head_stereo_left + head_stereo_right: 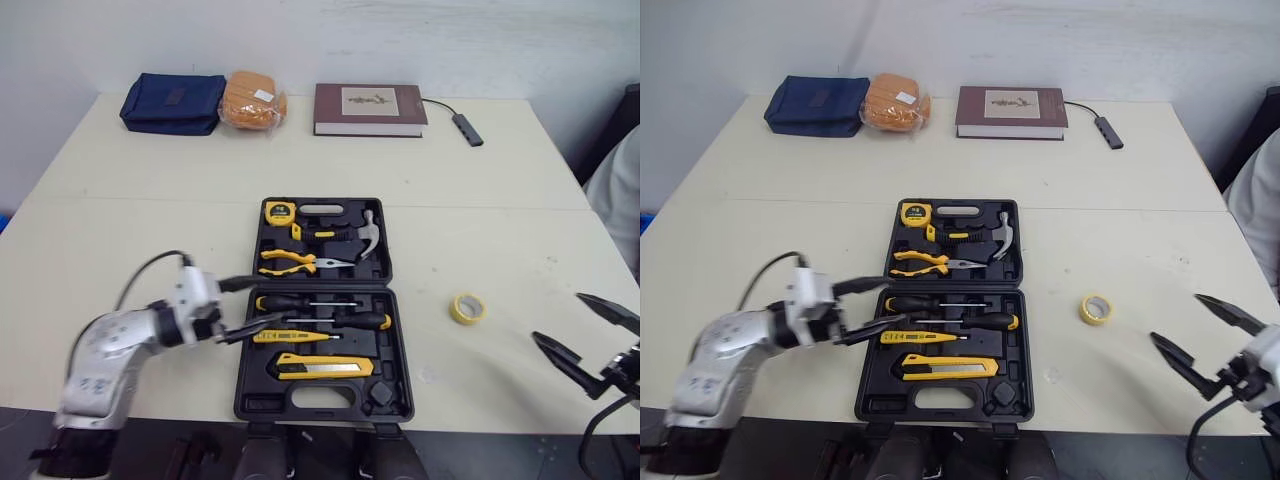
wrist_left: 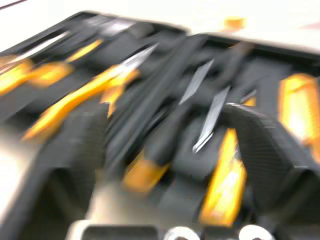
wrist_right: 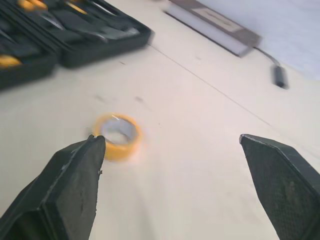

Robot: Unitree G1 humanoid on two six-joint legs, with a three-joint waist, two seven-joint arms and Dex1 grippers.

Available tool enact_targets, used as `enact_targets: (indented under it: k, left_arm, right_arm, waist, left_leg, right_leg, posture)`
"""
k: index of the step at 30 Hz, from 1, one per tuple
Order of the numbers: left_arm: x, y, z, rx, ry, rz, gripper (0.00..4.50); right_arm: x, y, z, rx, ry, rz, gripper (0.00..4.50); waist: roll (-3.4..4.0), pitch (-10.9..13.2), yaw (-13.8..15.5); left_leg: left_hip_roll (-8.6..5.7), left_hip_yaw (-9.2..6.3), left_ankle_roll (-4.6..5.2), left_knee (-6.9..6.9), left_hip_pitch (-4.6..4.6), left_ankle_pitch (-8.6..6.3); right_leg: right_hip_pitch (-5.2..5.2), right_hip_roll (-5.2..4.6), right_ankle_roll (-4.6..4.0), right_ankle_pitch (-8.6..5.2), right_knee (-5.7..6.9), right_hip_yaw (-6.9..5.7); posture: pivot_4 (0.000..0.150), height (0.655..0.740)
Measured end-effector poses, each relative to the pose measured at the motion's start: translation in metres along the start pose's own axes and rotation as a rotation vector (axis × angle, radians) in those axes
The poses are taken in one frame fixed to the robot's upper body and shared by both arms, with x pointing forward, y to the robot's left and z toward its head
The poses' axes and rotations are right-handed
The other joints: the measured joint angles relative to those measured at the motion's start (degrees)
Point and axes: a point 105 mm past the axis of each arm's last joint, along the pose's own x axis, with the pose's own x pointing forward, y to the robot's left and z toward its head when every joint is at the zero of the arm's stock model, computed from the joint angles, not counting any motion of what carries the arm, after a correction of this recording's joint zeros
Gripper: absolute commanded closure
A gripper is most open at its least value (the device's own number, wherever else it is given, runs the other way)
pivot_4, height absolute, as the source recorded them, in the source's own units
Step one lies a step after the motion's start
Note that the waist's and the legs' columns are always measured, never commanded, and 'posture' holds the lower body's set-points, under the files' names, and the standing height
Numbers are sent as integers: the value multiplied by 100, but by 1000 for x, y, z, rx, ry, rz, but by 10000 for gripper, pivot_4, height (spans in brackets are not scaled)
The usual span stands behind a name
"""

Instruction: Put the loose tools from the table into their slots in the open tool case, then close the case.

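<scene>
Our left gripper (image 1: 248, 306) is wide open with nothing between its fingers, and its tips are over the left edge of the open tool case (image 1: 250, 405). Our right gripper (image 3: 170, 141) is wide open and empty; the yellow tape roll (image 3: 118, 136) lies ahead of it on the table (image 1: 480, 200).

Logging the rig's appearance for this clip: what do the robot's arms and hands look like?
The left arm has a rounded silver-grey shell, and a thin black cable loops above it to a white wrist block. The left hand and right hand each have two black fingers tapering to points. A second black cable curves below the right hand.
</scene>
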Motion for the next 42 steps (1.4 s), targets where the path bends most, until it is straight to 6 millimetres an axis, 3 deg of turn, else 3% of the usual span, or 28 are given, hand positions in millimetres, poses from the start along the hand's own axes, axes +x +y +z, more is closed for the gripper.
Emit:
enact_targets:
  k: [5, 11, 13, 19, 27, 34, 37, 42]
  left_arm:
    - [-70, 38, -32, -44, 71, 343, 898]
    - [-137, 45, -65, -165, 151, 620, 898]
    - [-153, 44, -73, -184, 169, 686, 898]
    - [-177, 48, -80, -203, 166, 799, 898]
    - [-136, 61, -45, -114, 31, 707, 898]
    - [-40, 43, 11, -21, -130, 332, 898]
    - [-14, 29, 29, 25, -167, 198, 898]
    - [15, 2, 32, 19, -161, 3, 898]
  right_arm:
    - [-39, -28, -39, 6, 120, -241, 0]
    - [-72, -32, -68, 22, 229, -385, 0]
    - [-82, -32, -74, 31, 258, -420, 0]
    - [-82, -40, -76, 18, 236, -509, 0]
    - [-40, -41, -62, 2, 121, -449, 0]
    - [48, -15, 0, 81, -29, -106, 0]
    - [69, -7, 25, 103, 41, 39, 0]
    - [87, 27, 54, 106, 185, 405, 0]
  waist:
    - [-3, 4, -11]
    - [-1, 3, -36]
    - [-1, 3, -65]
    - [0, 3, -118]
    - [3, 1, -115]
    - [7, 2, -103]
    - [9, 1, -98]
    - [5, 5, -85]
  left_leg:
    - [2, -3, -35, 1, 0, -19]
    - [4, -5, -44, -33, 5, -19]
    - [3, -4, -48, -44, 6, -17]
    - [4, -5, -53, -52, 10, -14]
    - [2, 0, -58, -64, 11, -9]
    - [-1, 0, -54, -42, 12, 11]
    - [1, -3, -56, -50, 13, 14]
    - [-1, -1, -24, -53, 5, 33]
  right_leg:
    - [-5, -8, -6, 4, -2, 8]
    - [-10, -12, -14, -1, -14, 8]
    - [-10, -12, -14, -1, -20, 6]
    - [-11, -12, -15, -1, -20, 9]
    - [-11, -10, -15, 1, -19, 6]
    - [-10, -10, -12, 8, 14, 9]
    - [-11, -5, -16, 6, 11, 6]
    - [-14, 2, -18, 5, 3, -2]
  posture:
    - [1500, 7400]
    - [1500, 7400]
    - [1500, 7400]
    - [1500, 7400]
    - [1500, 7400]
    - [1500, 7400]
    - [1500, 7400]
    - [1500, 7400]
